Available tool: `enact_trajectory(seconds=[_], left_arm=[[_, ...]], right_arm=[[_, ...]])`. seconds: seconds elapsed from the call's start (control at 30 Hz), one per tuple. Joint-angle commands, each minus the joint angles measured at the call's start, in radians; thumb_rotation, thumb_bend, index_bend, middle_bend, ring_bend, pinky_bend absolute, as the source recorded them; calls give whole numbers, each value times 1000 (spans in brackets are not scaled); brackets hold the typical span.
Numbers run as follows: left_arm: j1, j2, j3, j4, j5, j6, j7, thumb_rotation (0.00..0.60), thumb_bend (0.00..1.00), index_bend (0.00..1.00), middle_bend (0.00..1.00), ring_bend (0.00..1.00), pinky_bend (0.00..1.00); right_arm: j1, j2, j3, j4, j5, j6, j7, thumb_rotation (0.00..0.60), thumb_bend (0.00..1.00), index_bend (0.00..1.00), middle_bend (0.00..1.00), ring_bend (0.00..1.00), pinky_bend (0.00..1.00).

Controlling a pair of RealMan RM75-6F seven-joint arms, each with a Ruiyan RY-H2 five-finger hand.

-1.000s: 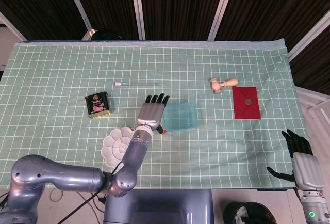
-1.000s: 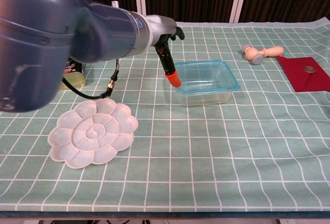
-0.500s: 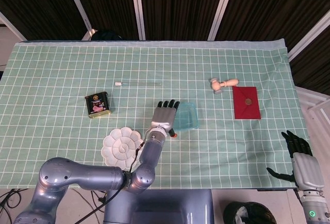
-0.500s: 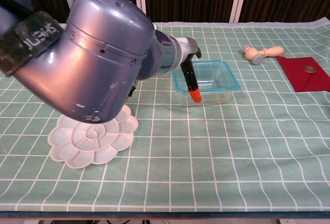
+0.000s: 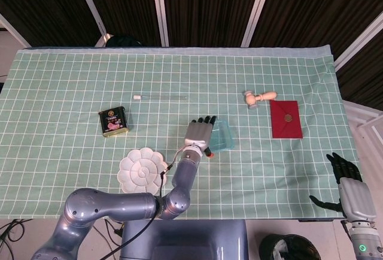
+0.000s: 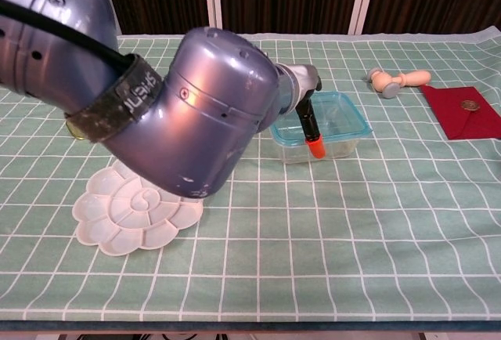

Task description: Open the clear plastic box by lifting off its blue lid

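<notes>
The surface (image 5: 72, 80) is covered with a pale green cloth ruled in a white grid, and dark slatted panels with white uprights close off the room on the far side. On the left lie a small dark tin (image 5: 113, 121) and, nearer, a white flower-shaped palette (image 5: 141, 174). A thin clear tube (image 5: 160, 97) lies toward the far middle. On the right a wooden mallet (image 5: 259, 97) sits just beside a red envelope (image 5: 285, 118).

The clear plastic box (image 6: 329, 128) stands near the middle of the surface with its blue lid (image 6: 354, 117) on top. The left hand (image 5: 199, 133) hovers over the box's left half, palm down, its dark fingers spread apart and holding nothing; an orange-tipped thumb (image 6: 315, 142) hangs down in front of the box's near wall. The right hand (image 5: 346, 178) hangs off the near right corner of the surface, fingers loosely apart and empty.

Compared with a second ago, the left hand has travelled right, from beside the box's left edge to above it, now hiding much of the lid in the head view. The box has shifted slightly right; the other things and the right hand have stayed put.
</notes>
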Motion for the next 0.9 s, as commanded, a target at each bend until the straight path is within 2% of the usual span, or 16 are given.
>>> enact_trajectory(seconds=[0.03,0.2,0.4,0.63,0.73,0.9], left_arm=[[6,-15,43,21,79,-14,-30,600,154,293,332,351,464],[53,33,99,-36,162,-36,-53,600,154,312,343,351,464],[142,171,168,-186,280,-141,-126,600,154,325,362,351,465],[218,316,188,-283,422,-352,-275,600,154,330,368,351,466],[240,352,188,-294,500,-434,-349,600,154,329,368,351,466],[253,385,189,-305,595,-504,-429,600,154,330,368,344,466]], right_arm=[[0,1,1,-1,2,0,0,600,209,0,0,0,0],[-2,4,-2,-5,-3,1,-4,600,209,0,0,0,0],[-1,-1,-2,2,-21,11,-27,600,209,0,0,0,0],[2,-10,-1,-9,-23,18,-70,600,209,0,0,0,0],[8,-18,1,-22,-42,26,-91,600,209,0,0,0,0],[32,-50,2,-64,-71,9,-135,600,209,0,0,0,0]])
